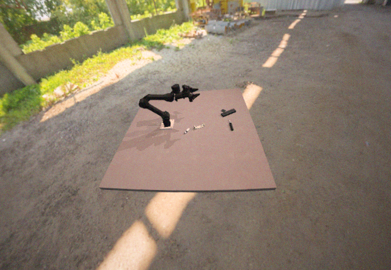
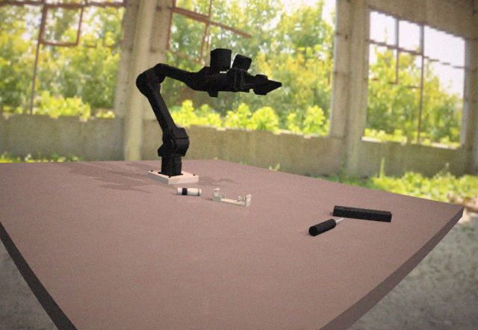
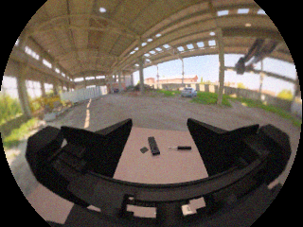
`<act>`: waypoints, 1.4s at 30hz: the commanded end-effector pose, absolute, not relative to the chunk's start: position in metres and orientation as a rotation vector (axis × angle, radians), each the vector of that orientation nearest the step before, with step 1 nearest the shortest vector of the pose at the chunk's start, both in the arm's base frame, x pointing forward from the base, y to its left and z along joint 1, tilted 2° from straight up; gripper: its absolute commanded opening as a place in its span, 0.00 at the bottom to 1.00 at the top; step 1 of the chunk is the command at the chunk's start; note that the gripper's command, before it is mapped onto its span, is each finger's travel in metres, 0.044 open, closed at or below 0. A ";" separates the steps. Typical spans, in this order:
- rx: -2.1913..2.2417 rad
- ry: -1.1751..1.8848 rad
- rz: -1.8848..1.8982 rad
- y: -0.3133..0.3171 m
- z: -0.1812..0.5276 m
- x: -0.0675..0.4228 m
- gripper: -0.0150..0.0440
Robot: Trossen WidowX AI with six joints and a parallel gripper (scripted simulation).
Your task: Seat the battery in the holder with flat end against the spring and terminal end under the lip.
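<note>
Concrete pillars and greenery ring the brown table (image 2: 239, 272), above which the claw (image 2: 269, 84) hangs high, fingers spread wide apart with nothing between them, pointing out level over the surface. Below, near the arm's base plate (image 2: 172, 176), the battery (image 2: 188, 191) lies on its side on the table, white with a dark band. Just beside it, apart from it, sits the pale holder (image 2: 231, 198), with no battery in it. Well away toward the far edge lie a black bar (image 2: 361, 213) and a dark-handled screwdriver (image 2: 323, 227), near each other
</note>
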State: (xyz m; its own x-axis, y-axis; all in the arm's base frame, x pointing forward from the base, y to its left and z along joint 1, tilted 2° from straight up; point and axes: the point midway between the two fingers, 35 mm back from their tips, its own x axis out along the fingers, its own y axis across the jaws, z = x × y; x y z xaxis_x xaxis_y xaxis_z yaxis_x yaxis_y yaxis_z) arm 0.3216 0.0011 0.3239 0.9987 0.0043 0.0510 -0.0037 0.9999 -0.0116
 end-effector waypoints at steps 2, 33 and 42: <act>0.053 0.006 -0.018 -0.006 0.312 0.326 0.84; 1.748 0.687 -1.722 -0.129 0.077 0.190 0.63; 1.746 0.690 -1.724 -0.129 0.072 0.190 0.63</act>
